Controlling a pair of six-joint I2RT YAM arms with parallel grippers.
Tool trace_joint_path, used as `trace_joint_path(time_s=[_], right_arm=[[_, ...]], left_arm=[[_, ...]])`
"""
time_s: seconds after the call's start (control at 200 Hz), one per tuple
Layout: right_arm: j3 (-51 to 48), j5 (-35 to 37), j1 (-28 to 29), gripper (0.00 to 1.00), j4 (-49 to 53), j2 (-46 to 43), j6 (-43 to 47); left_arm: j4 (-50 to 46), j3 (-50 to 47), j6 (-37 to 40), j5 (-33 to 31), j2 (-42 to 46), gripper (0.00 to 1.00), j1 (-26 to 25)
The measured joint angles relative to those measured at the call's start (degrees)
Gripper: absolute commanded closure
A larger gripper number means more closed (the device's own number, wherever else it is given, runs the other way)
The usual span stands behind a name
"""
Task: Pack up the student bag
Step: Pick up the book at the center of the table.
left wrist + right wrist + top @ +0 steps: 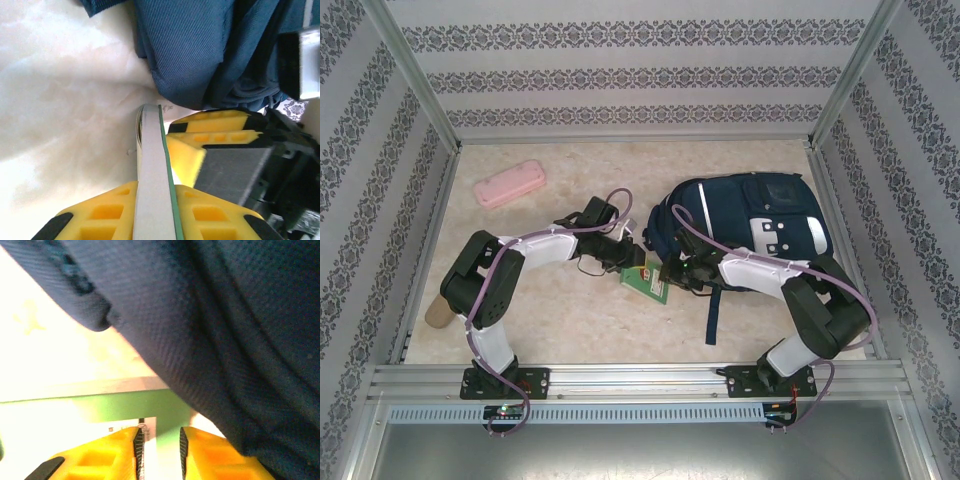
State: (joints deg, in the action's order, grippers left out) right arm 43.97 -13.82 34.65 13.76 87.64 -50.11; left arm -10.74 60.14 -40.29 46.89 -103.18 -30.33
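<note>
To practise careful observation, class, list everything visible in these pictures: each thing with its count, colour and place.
backpack: one, navy blue, far right of the table
book: one, green cover, between the two grippers, beside the backpack
pencil case: one, pink, far left
beige object: one, left edge, too unclear to name
table: one, pale marbled
left gripper: yellow fingers, shut on the book
right gripper: yellow fingers, slightly apart over the book

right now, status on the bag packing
Left gripper clamped on green book. Right gripper at its edge, grip unclear. Student bag beside them, fabric next to book; book not in.
</note>
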Motion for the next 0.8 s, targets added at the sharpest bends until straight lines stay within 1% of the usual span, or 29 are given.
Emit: trace_joint_path(time_s=[0.13,0.195,0.25,0.33,0.405,0.505,0.579,0.799], right_arm=[[4.63,1.73,0.0,0.58,5.62,-3.04,3.8],[8.48,3.82,-0.02,0.51,8.83,-4.87,6.51],[11.89,6.08,-0.11,0.47,11.32,-6.38,8.68],[16.37,9.55,-1.05,0.46,14.34,-7.82,12.48],[19.58,12.55,-3.13,0.45,16.74,-8.04,15.39],[22.84,15.69,-6.95,0.45,19.85,-5.97,18.97],[25.05,17.31,-8.98,0.46,21.68,-2.54,21.73],[29.86,18.12,-9.38,0.47,24.59,8.72,26.82]], left_arm=[[-0.92,0.0,0.33,-0.22,0.52,1.0,0.17],[-1.57,0.0,0.5,-0.61,1.66,1.0,0.52],[-2.1,0.0,0.57,-0.74,3.06,1.0,1.14],[-2.19,0.0,0.63,-1.16,5.46,1.0,2.34],[-2.16,0.0,0.63,-1.55,7.74,1.0,3.58],[-2.14,-0.11,0.44,-2.43,10.01,1.0,4.74],[-2.14,-0.72,0.2,-2.95,11.58,1.0,5.31],[-2.14,-3.54,-0.46,-4.09,15.23,1.0,5.86]])
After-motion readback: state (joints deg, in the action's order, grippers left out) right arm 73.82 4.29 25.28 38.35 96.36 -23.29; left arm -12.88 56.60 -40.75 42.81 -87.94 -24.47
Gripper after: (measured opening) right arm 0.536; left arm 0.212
